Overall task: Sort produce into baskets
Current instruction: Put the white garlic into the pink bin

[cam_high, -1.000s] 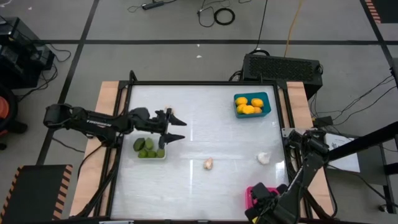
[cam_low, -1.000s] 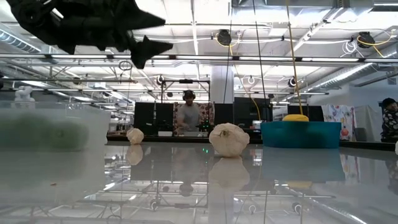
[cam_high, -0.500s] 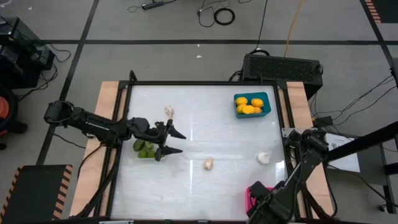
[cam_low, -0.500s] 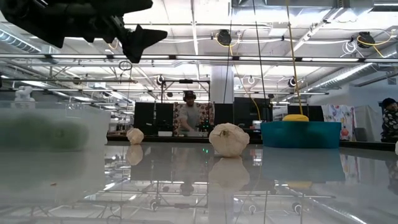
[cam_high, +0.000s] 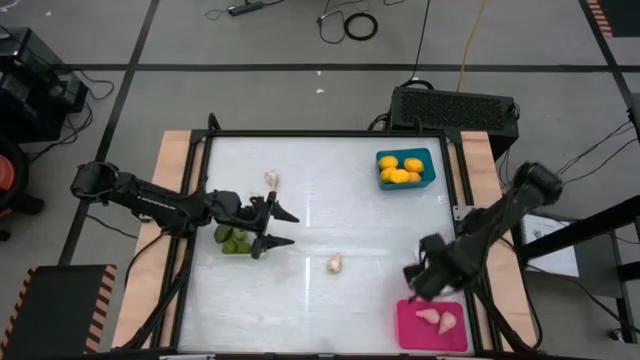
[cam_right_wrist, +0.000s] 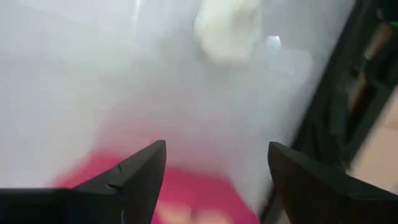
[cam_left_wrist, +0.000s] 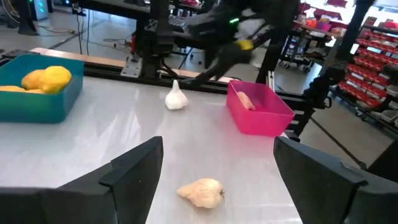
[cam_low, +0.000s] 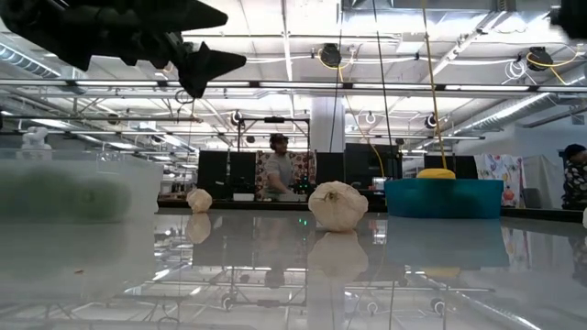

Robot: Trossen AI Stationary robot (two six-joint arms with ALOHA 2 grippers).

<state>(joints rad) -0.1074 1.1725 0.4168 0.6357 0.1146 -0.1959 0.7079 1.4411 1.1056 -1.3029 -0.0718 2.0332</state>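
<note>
Green pieces (cam_high: 234,240) lie in the clear basket (cam_low: 83,188) at the table's left. My left gripper (cam_high: 293,230) hovers open just right of it, above the table and holding nothing. Yellow pieces (cam_high: 401,168) fill the teal basket (cam_high: 430,168) at the far right. The pink basket (cam_high: 408,335) at the near right holds two pale garlic pieces (cam_high: 436,319). Loose garlic lies mid-table (cam_high: 335,263), at the far left (cam_high: 271,180) and beside the pink basket (cam_left_wrist: 176,99). My right gripper (cam_high: 415,278) is open above the table, just beyond the pink basket, pointing down.
The table has a raised dark frame (cam_high: 320,133) with wooden strips at both sides. Bare glossy tabletop lies between the mid-table garlic and the teal basket. A person (cam_low: 278,170) stands far off in the room behind the table.
My right gripper has swung quickly from over the pink basket at the near edge toward the far edge, uncovering the basket with two garlic pieces in it. It now covers the loose garlic at the right in the high view. My left gripper drifted slightly toward the near edge.
</note>
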